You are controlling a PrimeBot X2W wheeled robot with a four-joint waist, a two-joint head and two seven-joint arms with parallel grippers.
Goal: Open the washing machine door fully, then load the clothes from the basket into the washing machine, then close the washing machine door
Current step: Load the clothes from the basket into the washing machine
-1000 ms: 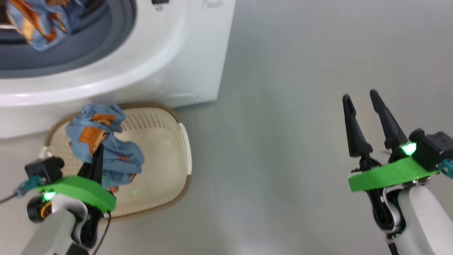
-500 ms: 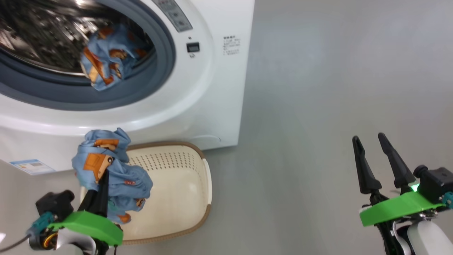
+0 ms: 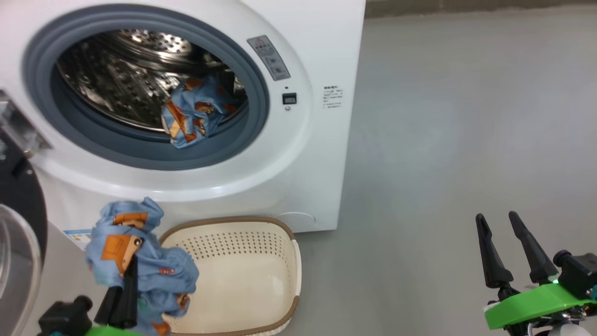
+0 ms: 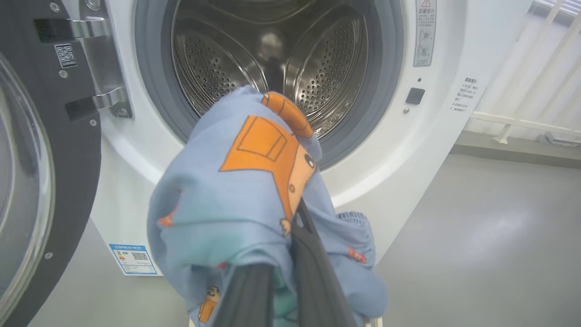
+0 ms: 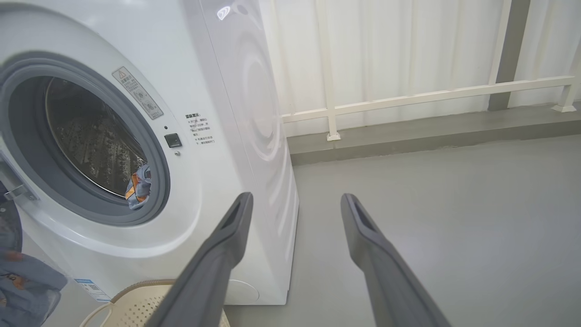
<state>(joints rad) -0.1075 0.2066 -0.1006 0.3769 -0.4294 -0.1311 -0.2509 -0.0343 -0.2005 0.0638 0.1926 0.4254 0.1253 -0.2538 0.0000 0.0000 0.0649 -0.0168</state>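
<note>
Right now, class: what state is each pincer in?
Left pincer: shut on the clothes.
Right pincer: open, holding nothing.

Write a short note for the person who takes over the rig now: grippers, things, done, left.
Left gripper: shut on a blue garment, lifted over the basket's left end.
Right gripper: open, empty, over the floor at the right.
Door: open, swung left.
Done: door opened; one other garment lies at the drum's front.
Left: load the held garment, check the basket part it hides (the visible part is bare), close the door.
</note>
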